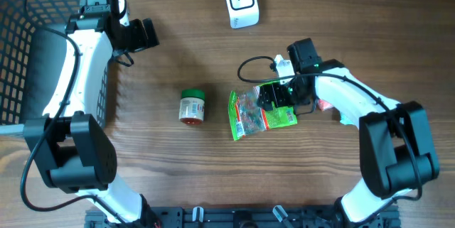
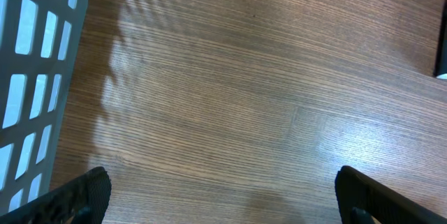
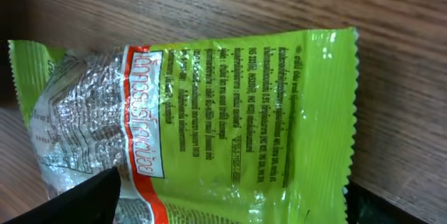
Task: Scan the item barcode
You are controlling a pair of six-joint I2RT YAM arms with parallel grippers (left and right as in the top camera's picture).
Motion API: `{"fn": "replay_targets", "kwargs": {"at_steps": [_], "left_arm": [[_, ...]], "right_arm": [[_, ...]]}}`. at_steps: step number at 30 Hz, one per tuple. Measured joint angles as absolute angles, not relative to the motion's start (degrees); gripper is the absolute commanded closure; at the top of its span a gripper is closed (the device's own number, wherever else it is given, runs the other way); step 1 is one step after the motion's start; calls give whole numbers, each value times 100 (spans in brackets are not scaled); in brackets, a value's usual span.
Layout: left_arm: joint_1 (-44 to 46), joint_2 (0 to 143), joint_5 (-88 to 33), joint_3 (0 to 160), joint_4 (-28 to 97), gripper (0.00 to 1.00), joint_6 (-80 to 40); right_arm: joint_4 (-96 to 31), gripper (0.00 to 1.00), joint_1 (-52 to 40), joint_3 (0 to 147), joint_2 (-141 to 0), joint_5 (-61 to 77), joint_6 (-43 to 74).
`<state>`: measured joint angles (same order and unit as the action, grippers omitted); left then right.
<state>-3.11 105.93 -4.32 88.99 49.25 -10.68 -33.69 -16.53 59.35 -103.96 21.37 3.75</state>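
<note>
Overhead view: right claw (image 1: 276, 100), fingers apart, sits over the green packet (image 1: 245, 118); left claw (image 1: 148, 34) gapes beside the basket (image 1: 14, 15).

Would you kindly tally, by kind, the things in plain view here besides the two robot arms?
Green plastic snack packet: 1
Small jar with a green lid: 1
White barcode scanner: 1
Grey mesh basket: 1
Total: 4
</note>
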Motion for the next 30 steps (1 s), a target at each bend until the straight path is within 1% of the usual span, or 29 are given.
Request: {"fn": "replay_targets", "kwargs": {"at_steps": [5,15,17,23,24,25,26,27,30], "left_arm": [[-311,10593,-429,8899,4925,0,-1068],[-311,10593,-429,8899,4925,0,-1068],[-311,10593,-429,8899,4928,0,-1068],[-311,10593,-429,8899,4928,0,-1068],[-311,10593,-429,8899,4925,0,-1068],[-311,10593,-429,8899,4928,0,-1068],[-311,10593,-429,8899,4925,0,-1068],[-311,10593,-429,8899,4928,0,-1068],[-311,10593,-429,8899,4930,0,-1068]], "right_arm": [[-3229,8,-1653,5841,-10374,2552,384],[-3033,7,-1653,5682,-10294,2578,381],[-3033,9,-1653,5680,-10294,2578,381],[-2882,33,-1702,5533,-10274,2596,458],[-2749,46,-1734,5450,-10250,2593,532],[-2609,55,-1763,5363,-10217,2589,624],[-2499,82,-1780,5271,-10204,2587,690],[-2477,96,-1787,5229,-10200,2582,740],[-2912,96,-1719,5153,-10230,2735,554]]}}
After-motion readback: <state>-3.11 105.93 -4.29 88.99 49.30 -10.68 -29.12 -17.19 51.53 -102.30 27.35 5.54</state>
